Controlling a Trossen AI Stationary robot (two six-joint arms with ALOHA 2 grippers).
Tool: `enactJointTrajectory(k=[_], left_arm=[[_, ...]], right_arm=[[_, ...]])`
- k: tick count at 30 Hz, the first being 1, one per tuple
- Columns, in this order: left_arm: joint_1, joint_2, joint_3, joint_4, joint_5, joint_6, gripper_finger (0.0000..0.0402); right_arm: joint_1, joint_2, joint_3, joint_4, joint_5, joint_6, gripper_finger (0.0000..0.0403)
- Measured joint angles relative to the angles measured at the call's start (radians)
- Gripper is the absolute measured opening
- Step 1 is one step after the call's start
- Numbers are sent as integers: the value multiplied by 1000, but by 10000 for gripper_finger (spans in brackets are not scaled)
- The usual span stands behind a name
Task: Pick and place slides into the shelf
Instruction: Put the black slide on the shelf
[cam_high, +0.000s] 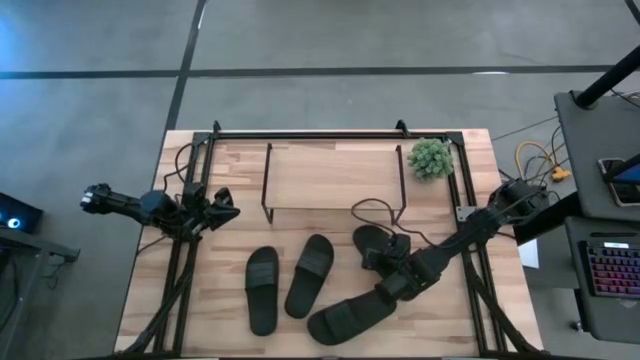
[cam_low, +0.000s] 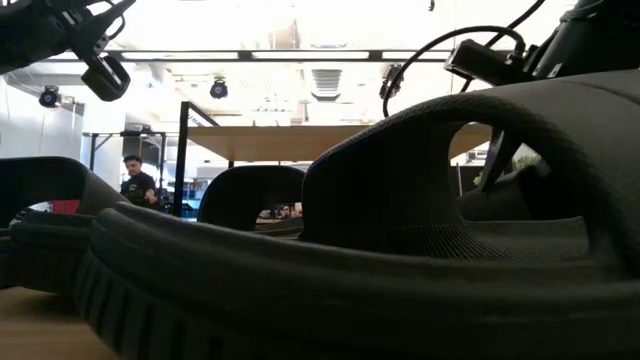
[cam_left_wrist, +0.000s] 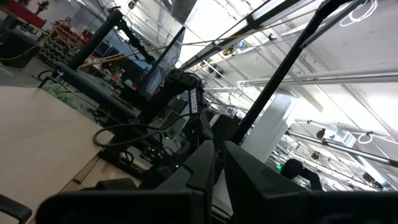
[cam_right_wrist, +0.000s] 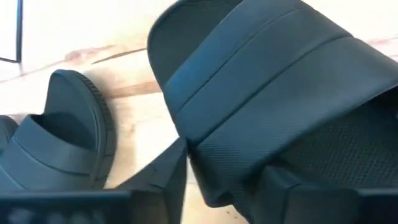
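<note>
Four black slides lie on the table in front of the shelf (cam_high: 335, 180), a low rack with a light wooden board on black wire legs. Two slides (cam_high: 263, 288) (cam_high: 310, 273) lie side by side on their soles. A third (cam_high: 372, 243) lies partly under my right arm. My right gripper (cam_high: 393, 287) is closing on the third slide; the fourth, nearest the table's near edge, fills the low view (cam_low: 400, 230). My left gripper (cam_high: 222, 210) waits, shut, over the table's left side, holding nothing. My right gripper is closing on the third slide at one side of its wide strap (cam_right_wrist: 217, 168), beside the sole. One finger (cam_right_wrist: 165, 177) is outside the strap; the other (cam_right_wrist: 286, 186) reaches into the opening over the footbed. It comes slanting down from the table's right. Whether the slide is lifted I cannot tell.
A small green plant (cam_high: 431, 158) stands at the shelf's right end. Black cables (cam_high: 375, 210) run across the table between shelf and right arm. A black frame rail (cam_high: 330, 133) lines the far edge. A desk with a keyboard (cam_high: 610, 270) stands right of the table.
</note>
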Motion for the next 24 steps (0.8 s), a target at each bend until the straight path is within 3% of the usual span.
enactJointTrajectory(k=[5,16,24], left_arm=[[0,0,0,0,-3,0,22],[0,-1,0,2,-3,1,22],[0,-1,-2,2,-3,1,22]], right_arm=[[8,-15,0,-13,40,-31,21],[93,-127,175,-11,49,-384,14],[15,-194,270,-150,382,-319,14]])
